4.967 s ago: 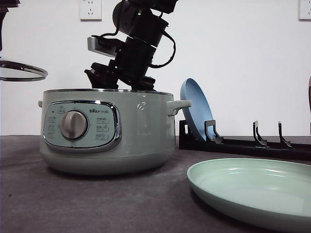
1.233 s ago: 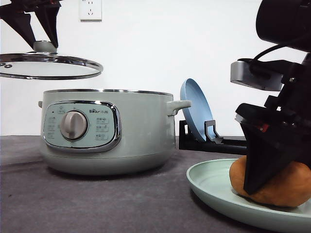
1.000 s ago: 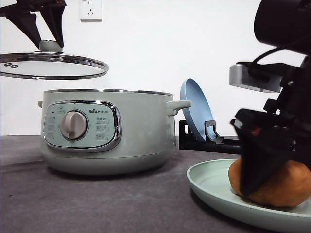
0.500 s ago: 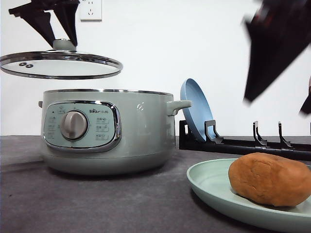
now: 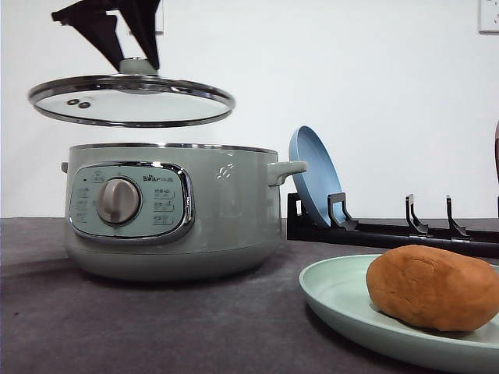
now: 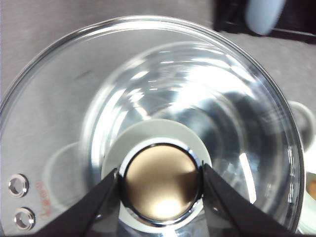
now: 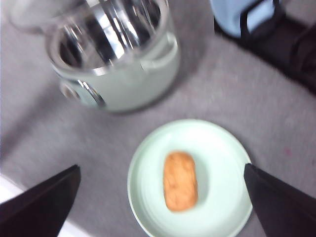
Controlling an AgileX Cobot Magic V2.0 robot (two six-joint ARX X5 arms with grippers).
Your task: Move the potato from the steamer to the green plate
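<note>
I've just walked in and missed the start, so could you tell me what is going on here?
The potato now lies on the green plate, with nothing touching it. The right gripper is open, high above the plate. The left gripper is shut on the knob of the glass lid and holds it in the air above the open steamer. A blue plate stands in the rack behind.

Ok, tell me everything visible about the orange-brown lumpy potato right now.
The orange-brown lumpy potato is a matte, oval lump with a faintly dimpled skin. It lies on its side in the wide pale mint-green plate, near the middle in the right wrist view, touching the plate alone. The right gripper hangs open well above it. The sage-green steamer pot stands apart from it.
</note>
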